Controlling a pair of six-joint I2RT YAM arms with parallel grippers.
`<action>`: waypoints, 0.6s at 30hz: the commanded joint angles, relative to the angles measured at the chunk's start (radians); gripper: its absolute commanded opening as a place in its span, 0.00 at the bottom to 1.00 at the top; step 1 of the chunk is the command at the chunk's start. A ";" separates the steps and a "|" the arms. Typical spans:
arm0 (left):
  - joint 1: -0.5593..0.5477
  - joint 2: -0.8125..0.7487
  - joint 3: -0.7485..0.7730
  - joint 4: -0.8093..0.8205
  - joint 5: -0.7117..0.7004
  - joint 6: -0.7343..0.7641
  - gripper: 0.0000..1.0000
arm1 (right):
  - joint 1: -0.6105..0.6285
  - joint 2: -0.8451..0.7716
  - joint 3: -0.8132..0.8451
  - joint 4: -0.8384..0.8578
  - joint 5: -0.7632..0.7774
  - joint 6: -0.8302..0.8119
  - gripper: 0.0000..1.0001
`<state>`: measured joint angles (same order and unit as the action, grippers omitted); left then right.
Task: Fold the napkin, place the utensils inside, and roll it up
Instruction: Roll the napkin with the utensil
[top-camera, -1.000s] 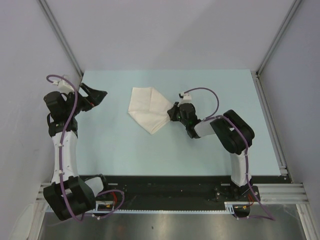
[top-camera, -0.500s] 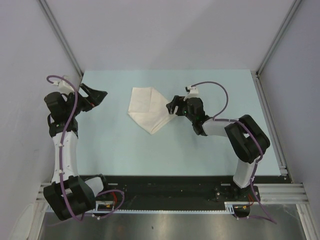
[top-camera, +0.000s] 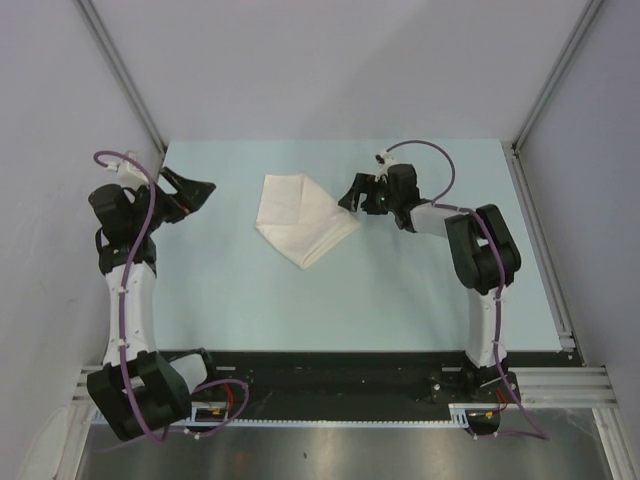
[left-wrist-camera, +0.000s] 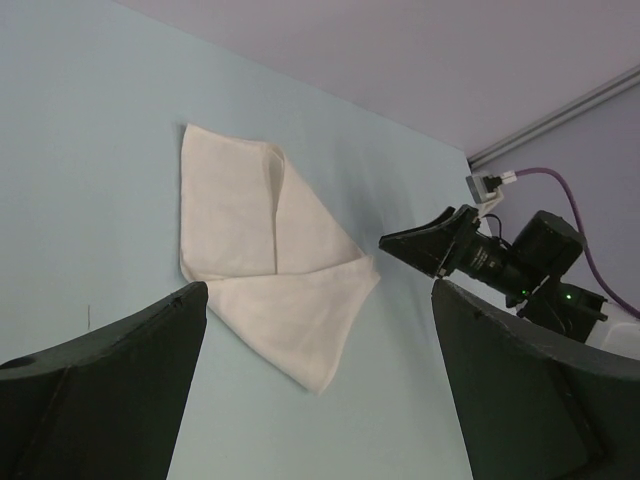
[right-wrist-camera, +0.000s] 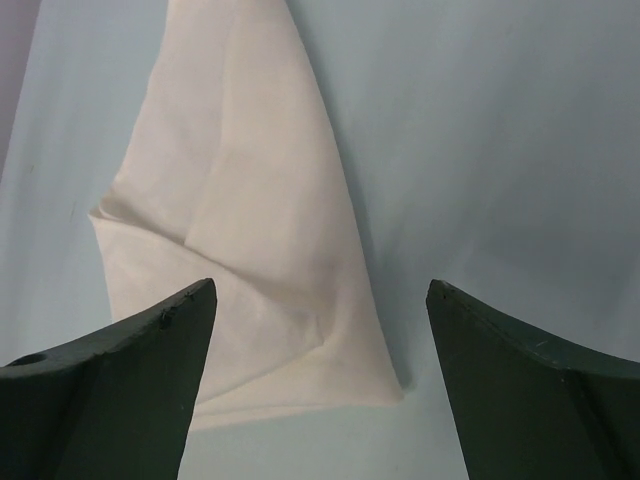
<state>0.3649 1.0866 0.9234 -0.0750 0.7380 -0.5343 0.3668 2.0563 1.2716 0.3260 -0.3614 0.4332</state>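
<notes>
Well, the napkin (top-camera: 300, 218) lies flat on the pale blue table (top-camera: 420, 300), toward the far side and a little left of centre. It is folded over itself into a rough pointed shape with overlapping flaps. It looks light, thin and limp to me, the sort of cloth that sags and lets its layers slide apart if lifted by one spot. So I'd take it at a corner or folded edge, pinching all the layers together and dragging low rather than hoisting. The right gripper (top-camera: 350, 192) hovers near the napkin's right-hand corner, jaws spread wide, nothing between them. The left gripper (top-camera: 203, 192) sits well off to the left, equally wide and also empty. I can't spot the spoon in any view
</notes>
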 joint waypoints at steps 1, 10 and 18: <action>0.011 0.002 -0.008 0.041 0.024 -0.015 0.98 | -0.006 0.083 0.104 -0.084 -0.152 0.007 0.90; 0.009 0.001 -0.009 0.046 0.027 -0.018 0.98 | -0.019 0.156 0.135 -0.125 -0.243 0.007 0.58; 0.011 -0.002 -0.017 0.052 0.026 -0.024 0.98 | -0.019 0.119 0.080 -0.147 -0.218 0.007 0.28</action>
<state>0.3653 1.0916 0.9169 -0.0654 0.7410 -0.5434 0.3527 2.2013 1.3842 0.2024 -0.5728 0.4389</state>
